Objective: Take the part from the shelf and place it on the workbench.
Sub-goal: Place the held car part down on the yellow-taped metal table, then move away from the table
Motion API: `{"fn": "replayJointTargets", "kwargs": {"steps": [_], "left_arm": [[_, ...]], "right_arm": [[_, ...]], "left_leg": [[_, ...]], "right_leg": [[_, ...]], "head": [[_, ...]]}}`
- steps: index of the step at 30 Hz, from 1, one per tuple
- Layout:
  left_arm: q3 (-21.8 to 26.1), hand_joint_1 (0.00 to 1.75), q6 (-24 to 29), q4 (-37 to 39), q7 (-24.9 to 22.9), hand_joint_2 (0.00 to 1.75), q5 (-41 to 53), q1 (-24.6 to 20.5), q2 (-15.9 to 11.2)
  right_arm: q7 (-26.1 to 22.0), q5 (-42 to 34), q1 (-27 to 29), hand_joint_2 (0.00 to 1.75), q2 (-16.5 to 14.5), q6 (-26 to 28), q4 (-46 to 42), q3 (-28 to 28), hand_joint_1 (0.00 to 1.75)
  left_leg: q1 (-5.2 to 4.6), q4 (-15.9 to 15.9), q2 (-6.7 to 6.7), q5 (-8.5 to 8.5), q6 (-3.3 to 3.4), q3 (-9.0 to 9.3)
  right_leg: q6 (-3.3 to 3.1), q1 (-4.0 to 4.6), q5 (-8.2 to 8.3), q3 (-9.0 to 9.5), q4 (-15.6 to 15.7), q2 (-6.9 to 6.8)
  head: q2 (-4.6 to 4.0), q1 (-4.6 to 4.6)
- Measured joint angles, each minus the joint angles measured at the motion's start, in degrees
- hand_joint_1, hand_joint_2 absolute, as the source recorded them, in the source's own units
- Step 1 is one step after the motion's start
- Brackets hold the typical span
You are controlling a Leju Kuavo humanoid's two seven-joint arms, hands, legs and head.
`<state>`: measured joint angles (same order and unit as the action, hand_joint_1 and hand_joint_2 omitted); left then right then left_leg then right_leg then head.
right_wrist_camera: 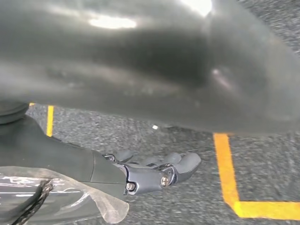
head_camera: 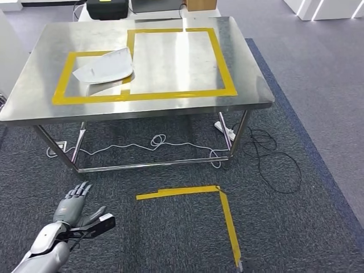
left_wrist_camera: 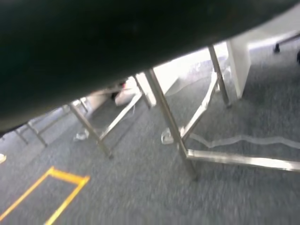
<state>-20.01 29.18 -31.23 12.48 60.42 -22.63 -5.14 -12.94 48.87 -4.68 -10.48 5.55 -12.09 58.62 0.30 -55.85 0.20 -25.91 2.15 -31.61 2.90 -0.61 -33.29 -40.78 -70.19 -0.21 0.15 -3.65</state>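
Observation:
The part [head_camera: 105,66], a flat white curved panel, lies on the steel workbench [head_camera: 249,68]. It sits in the smaller yellow-taped rectangle on the left, its right end over the tape beside the larger rectangle. My left hand [head_camera: 77,209] hangs low at the lower left, well short of the bench. Its fingers are spread and hold nothing. In the right wrist view my right hand [right_wrist_camera: 152,171] hangs above the carpet with fingers stretched out and nothing in them.
The bench stands on slanted steel legs [left_wrist_camera: 169,122] with a low crossbar. Cables [head_camera: 274,156] and a power strip [head_camera: 225,128] lie under its right end. Yellow tape [head_camera: 225,213] marks a corner on the carpet in front. A black case [head_camera: 107,8] sits beyond the far edge.

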Motion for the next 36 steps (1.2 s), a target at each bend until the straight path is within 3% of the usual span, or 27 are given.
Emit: {"fn": "replayJointTargets", "kwargs": {"steps": [1,2,3,5,7,8,10,11,13,15,16,17,18,19,20,22,23,24,26,27,30,31,32,34,35,36], "left_arm": [[0.1,0.0,-0.9,0.5,-0.1,0.0,-0.6,0.1,0.3],[0.4,0.0,-2.0,1.2,-0.2,0.0,-1.6,0.4,0.7],[0.9,0.0,-3.2,2.1,-0.3,0.0,-2.8,0.9,1.4],[2.3,0.0,-5.0,4.4,-0.4,0.0,-5.6,2.3,2.9],[3.8,0.0,-6.2,6.8,-0.7,0.0,-7.8,4.1,4.5],[4.6,0.0,-6.8,7.9,-1.1,0.0,-8.6,5.1,5.3],[5.8,0.0,-8.2,10.1,-2.3,0.0,-9.7,7.0,6.6],[6.5,0.0,-9.0,11.2,-3.0,0.0,-10.2,8.1,7.2],[7.6,0.0,-10.6,12.8,-4.6,0.0,-11.2,9.9,8.1],[8.8,0.0,-13.3,14.3,-7.8,0.0,-12.6,11.7,8.9],[9.5,0.0,-14.6,15.0,-9.7,0.0,-13.5,12.9,9.3],[10.2,0.0,-15.8,15.6,-11.5,0.0,-14.2,14.4,9.7],[10.9,0.0,-16.5,16.2,-12.8,0.0,-14.8,15.8,10.0],[11.6,0.0,-17.0,16.8,-13.7,0.0,-15.2,17.1,10.2],[12.2,0.0,-17.3,17.2,-14.3,0.0,-15.5,18.1,10.4],[13.3,0.0,-17.8,17.6,-15.3,0.0,-15.9,18.9,10.6],[13.8,0.0,-18.0,17.8,-15.7,0.0,-16.1,19.0,10.7],[14.1,0.0,-18.2,18.0,-15.9,0.0,-16.3,19.1,10.8],[14.8,0.0,-18.5,18.4,-16.3,0.0,-16.6,19.3,11.0],[15.1,0.0,-18.6,18.5,-16.3,0.0,-16.7,19.4,11.0],[15.6,0.0,-18.5,18.8,-16.3,0.0,-16.7,19.6,11.3],[15.7,0.0,-18.5,18.8,-16.3,0.0,-16.7,19.6,11.4],[15.7,0.0,-18.5,18.9,-16.4,0.0,-16.7,19.6,11.5],[15.8,0.0,-18.5,19.0,-16.5,0.0,-16.7,19.6,11.6],[15.8,0.0,-18.6,19.0,-16.5,0.0,-16.7,19.5,11.6],[15.8,0.0,-18.6,19.0,-16.6,0.0,-16.6,19.5,11.7]], "right_arm": [[0.0,0.0,0.0,0.0,0.0,0.0,0.0,0.0,0.0],[0.0,0.0,0.0,0.0,0.1,0.0,0.0,0.0,0.0],[0.1,0.0,0.0,0.0,0.2,0.0,0.0,0.0,0.0],[0.1,0.0,-0.1,0.0,0.5,0.0,0.0,0.0,0.0],[0.1,0.1,-0.1,0.0,0.7,-0.1,0.0,0.0,0.0],[0.1,0.1,-0.1,0.0,0.8,-0.1,0.0,0.1,0.0],[0.2,0.1,0.1,0.0,1.0,-0.1,0.0,0.2,0.0],[0.2,0.1,0.2,0.0,1.1,0.0,0.0,0.2,0.0],[0.1,0.1,0.2,0.0,1.2,0.0,0.0,0.3,0.0],[0.1,0.2,0.2,0.0,1.3,-0.1,0.0,0.3,0.0],[0.1,0.1,0.2,0.0,1.3,-0.1,0.0,0.3,0.0],[0.1,0.1,0.2,0.0,1.3,0.0,0.0,0.4,0.0],[0.1,0.0,0.3,0.0,1.3,0.0,0.0,0.5,0.0],[0.1,0.0,0.4,0.0,1.3,0.0,0.0,0.6,0.0],[0.0,-0.1,0.6,0.0,1.3,0.0,0.0,0.6,0.0],[0.0,-0.3,0.7,0.0,1.3,0.1,0.0,0.7,0.0],[-0.1,-0.5,0.6,0.0,1.3,0.1,0.0,0.8,0.0],[-0.1,-0.6,0.6,0.0,1.3,0.1,0.0,0.9,0.0],[-0.1,-0.8,0.6,0.0,1.3,0.1,0.0,1.1,0.0],[-0.1,-0.9,0.7,0.0,1.3,0.1,0.0,1.2,0.0],[-0.2,-0.9,0.9,0.0,1.3,0.1,0.0,1.6,0.0],[-0.2,-0.9,0.9,0.0,1.3,0.1,0.0,1.7,0.0],[-0.3,-0.9,0.9,0.0,1.3,0.1,0.0,1.7,0.0],[-0.3,-0.9,0.8,0.0,1.3,0.1,0.0,1.7,0.0],[-0.3,-1.0,0.7,0.0,1.4,0.1,0.0,1.7,0.0],[-0.3,-1.0,0.5,0.0,1.4,0.0,0.0,1.7,0.0]], "left_leg": [[-0.05,-0.1,0.0,0.54,-0.01,-0.79],[-0.08,-0.2,0.0,1.04,-0.07,-1.56],[-0.09,-0.4,0.0,1.45,-0.17,-2.27],[-0.16,-1.0,-0.01,2.08,-0.51,-3.48],[-0.31,-1.4,-0.01,2.82,-1.0,-4.26],[-0.36,-1.5,0.0,3.31,-1.27,-4.52],[-0.3,-1.5,-0.07,3.95,-1.82,-4.84],[-0.25,-1.9,-0.12,3.23,-2.14,-5.12],[-0.09,-5.8,-0.21,-1.46,-2.69,-6.3],[0.03,-13.2,-0.22,-7.2,-2.99,-7.71],[0.05,-16.4,-0.22,-8.5,-3.03,-7.9],[0.05,-18.1,-0.22,-8.37,-2.96,-7.42],[0.03,-18.1,-0.22,-7.09,-2.79,-6.18],[-0.02,-16.2,-0.22,-5.41,-2.48,-4.08],[-0.15,-12.7,-0.22,-4.42,-2.04,-1.15],[-0.56,-4.1,-0.22,-5.01,-1.25,4.66],[-0.8,-1.4,-0.24,-5.7,-0.96,6.28],[-1.0,0.0,-0.25,-5.84,-0.8,6.78],[-0.97,0.5,-0.06,-4.47,-0.23,5.76],[-0.87,0.6,0.08,-3.62,0.16,5.02],[-0.75,0.8,0.31,-0.97,0.8,1.99],[-0.76,0.7,0.35,-0.06,0.75,0.86],[-0.75,0.6,0.4,0.87,0.65,-0.37],[-0.68,0.1,0.48,2.63,0.32,-3.02],[-0.64,-0.3,0.48,3.45,0.08,-4.25],[-0.68,-0.7,0.44,4.1,-0.19,-5.28]], "right_leg": [[0.04,0.01,-0.73,-0.23,-2.8,0.0],[0.05,0.01,-0.21,0.42,-3.8,0.01],[-0.02,0.01,1.28,2.15,-2.5,0.01],[-0.23,0.04,3.58,8.06,4.9,0.17],[-0.38,0.11,3.1,13.07,12.2,0.5],[-0.46,0.19,2.52,14.1,14.0,0.64],[-1.06,0.15,2.9,13.85,14.5,0.57],[-1.54,0.08,3.38,13.44,14.5,0.45],[-2.58,-0.08,4.57,12.27,14.6,0.1],[-3.03,0.1,5.71,10.57,14.3,-0.12],[-3.1,0.18,6.25,9.64,14.0,-0.17],[-3.13,0.28,6.78,8.66,13.8,-0.17],[-3.13,0.38,7.3,7.64,13.4,-0.13],[-3.07,0.5,7.83,6.63,13.1,-0.09],[-2.96,0.59,8.37,5.73,12.9,-0.13],[-2.57,0.78,9.52,4.56,12.6,-0.53],[-2.33,0.74,10.18,4.32,12.6,-0.8],[-2.05,0.7,10.9,4.19,12.8,-1.01],[-1.42,0.51,11.17,3.78,13.0,-0.94],[-1.12,0.47,9.65,3.31,12.1,-0.71],[-0.45,0.36,0.27,1.13,3.4,-0.06],[-0.29,0.34,-1.44,0.8,-0.1,-0.01],[-0.16,0.31,-1.22,1.08,-2.7,0.01],[-0.05,0.2,2.66,4.03,-3.2,0.01],[-0.04,0.12,4.02,7.16,-0.6,0.03],[-0.06,0.09,3.77,11.2,4.0,0.05]], "head": [[0.0,0.0],[0.0,0.0],[0.0,0.0],[0.0,-0.02],[0.0,0.03],[0.0,0.06],[0.0,0.06],[0.0,0.13],[0.0,0.39],[0.0,0.6],[0.0,0.63],[0.0,0.64],[0.0,0.65],[0.0,0.67],[0.0,0.64],[0.01,0.57],[0.01,0.58],[0.01,0.6],[0.0,0.72],[0.0,0.65],[0.0,0.39],[0.0,0.39],[0.0,0.4],[0.0,0.41],[0.0,0.39],[0.0,0.35]]}}
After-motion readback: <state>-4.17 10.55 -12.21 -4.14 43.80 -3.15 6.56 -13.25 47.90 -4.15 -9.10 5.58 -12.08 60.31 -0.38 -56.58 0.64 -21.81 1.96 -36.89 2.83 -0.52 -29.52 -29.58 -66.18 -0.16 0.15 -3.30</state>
